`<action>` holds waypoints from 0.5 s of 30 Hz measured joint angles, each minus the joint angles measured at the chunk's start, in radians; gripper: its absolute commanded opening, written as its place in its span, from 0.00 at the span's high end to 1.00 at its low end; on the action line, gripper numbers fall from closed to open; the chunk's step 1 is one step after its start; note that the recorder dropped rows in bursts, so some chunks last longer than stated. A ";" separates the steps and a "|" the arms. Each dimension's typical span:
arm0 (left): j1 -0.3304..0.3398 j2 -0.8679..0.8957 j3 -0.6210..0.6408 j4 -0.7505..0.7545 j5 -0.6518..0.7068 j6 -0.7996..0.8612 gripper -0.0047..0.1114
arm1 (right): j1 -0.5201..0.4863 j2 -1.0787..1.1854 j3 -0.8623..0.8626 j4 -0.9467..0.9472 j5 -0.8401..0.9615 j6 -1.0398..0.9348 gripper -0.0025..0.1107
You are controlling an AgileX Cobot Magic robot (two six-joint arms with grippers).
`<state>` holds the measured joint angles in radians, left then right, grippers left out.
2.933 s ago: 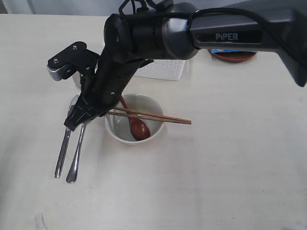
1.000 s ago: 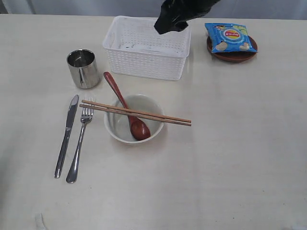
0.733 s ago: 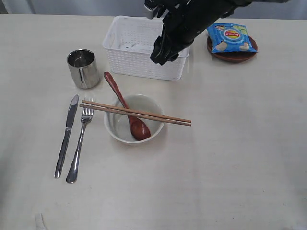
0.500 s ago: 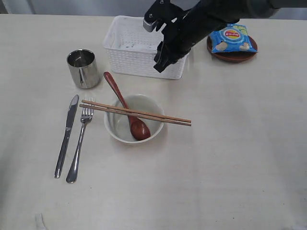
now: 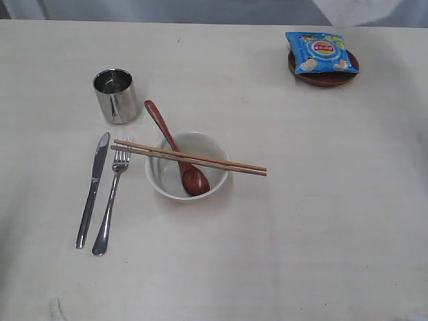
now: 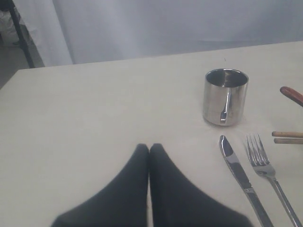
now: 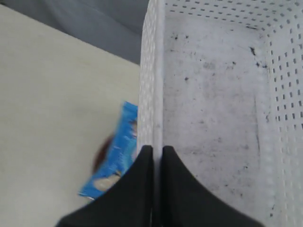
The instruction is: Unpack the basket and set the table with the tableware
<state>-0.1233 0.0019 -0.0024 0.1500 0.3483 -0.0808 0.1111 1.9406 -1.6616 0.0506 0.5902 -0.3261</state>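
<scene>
The jaws of the right gripper (image 7: pixel 154 150) pinched the thin wall of the white lattice plastic basket (image 7: pixel 213 94), likely light but bendy; those of the left gripper (image 6: pixel 149 147) met, empty.

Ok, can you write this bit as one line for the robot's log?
right pincer: shut on basket wall | basket: empty | left pincer: shut, holding nothing | tableware: on table

Blue chip bag (image 5: pixel 322 51) with a red-and-yellow logo, face up; pale grey curtain (image 6: pixel 180 23) in the background
</scene>
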 measured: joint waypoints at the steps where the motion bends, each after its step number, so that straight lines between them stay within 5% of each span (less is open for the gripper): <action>1: 0.000 0.000 0.000 0.000 0.000 0.000 0.96 | -0.034 0.012 0.000 -0.013 0.019 0.038 0.98; 7: 0.000 0.000 0.000 0.000 0.000 0.000 0.96 | -0.213 0.119 0.000 -0.051 0.059 0.181 0.98; 15: 0.000 0.000 0.000 0.000 0.000 0.000 0.96 | -0.245 0.248 0.000 -0.006 0.039 0.174 0.98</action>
<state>-0.1233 0.0019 -0.0024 0.1500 0.3483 -0.0808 -0.1338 2.1884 -1.6616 0.0450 0.6288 -0.1516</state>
